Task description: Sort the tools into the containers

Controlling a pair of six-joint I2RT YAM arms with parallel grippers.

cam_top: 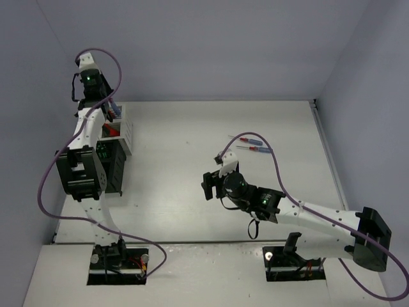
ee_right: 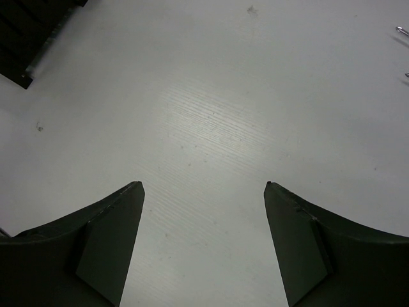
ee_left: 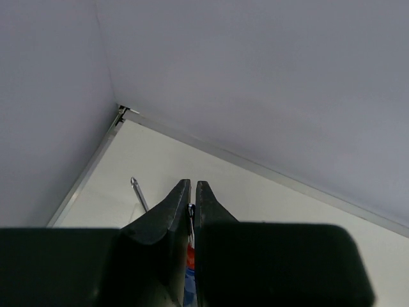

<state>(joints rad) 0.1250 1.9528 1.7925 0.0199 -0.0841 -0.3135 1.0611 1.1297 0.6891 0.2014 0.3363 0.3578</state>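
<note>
My left gripper (ee_left: 193, 184) is shut on a thin blue-and-red-handled screwdriver (ee_left: 189, 256), whose shaft runs up between the pads. In the top view this gripper (cam_top: 110, 106) hangs over the far white slatted bin (cam_top: 126, 134), which holds screwdrivers. Another screwdriver's metal tip (ee_left: 138, 192) sticks up beside my left fingers. My right gripper (ee_right: 203, 187) is open and empty above bare table near the middle (cam_top: 211, 183). Two blue/red screwdrivers (cam_top: 254, 144) lie on the table beyond it.
A black slatted bin (cam_top: 115, 167) stands in the row nearer to me, partly behind the left arm; its corner also shows in the right wrist view (ee_right: 25, 38). Grey walls close the table at the back and left.
</note>
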